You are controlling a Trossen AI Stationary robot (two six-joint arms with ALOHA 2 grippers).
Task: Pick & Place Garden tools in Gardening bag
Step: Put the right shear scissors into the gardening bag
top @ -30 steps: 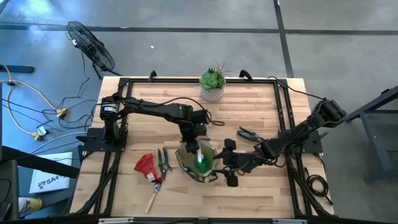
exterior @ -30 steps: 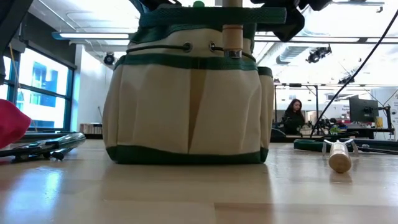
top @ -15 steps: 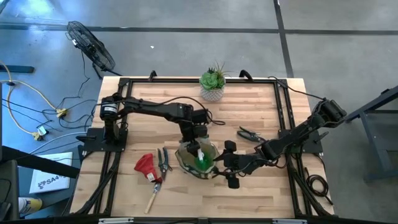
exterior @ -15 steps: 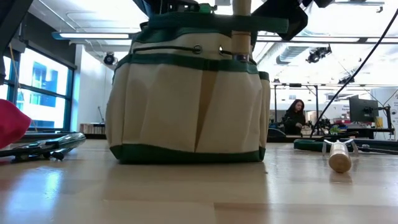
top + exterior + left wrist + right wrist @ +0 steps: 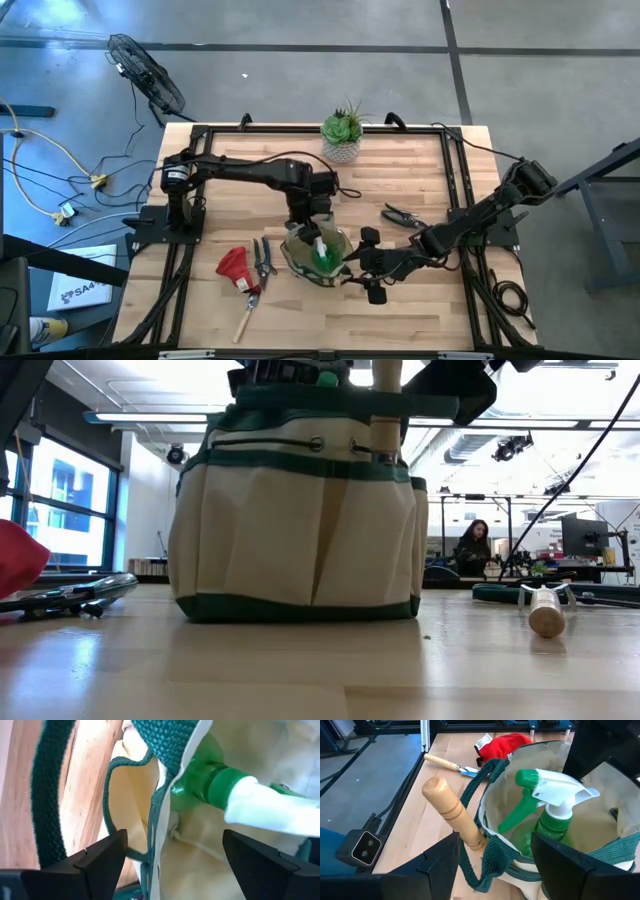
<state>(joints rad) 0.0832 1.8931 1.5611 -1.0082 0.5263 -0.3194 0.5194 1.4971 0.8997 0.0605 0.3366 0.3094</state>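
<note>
Green spray bottle (image 5: 551, 827), white nozzle; cream bag (image 5: 300, 530), dark-green trim.

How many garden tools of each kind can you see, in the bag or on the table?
Spray bottle: 1
Red glove: 1
Cutting tools: 2
Wooden-handled tools: 3
Total: 7

The round cream gardening bag (image 5: 300, 510) is matt woven cloth, its dark green rim (image 5: 172, 740) a coarse, rough knit webbing. Inside stands a green spray bottle (image 5: 552, 820) of glossy translucent plastic, with a smooth white plastic nozzle (image 5: 560, 790). A turned, pale wooden tool handle (image 5: 451, 811) in an outer pocket looks smooth and lightly varnished. The table (image 5: 400, 190) is light wood in glued strips with a satin sheen. The red glove (image 5: 500, 745) looks like soft cloth.
</note>
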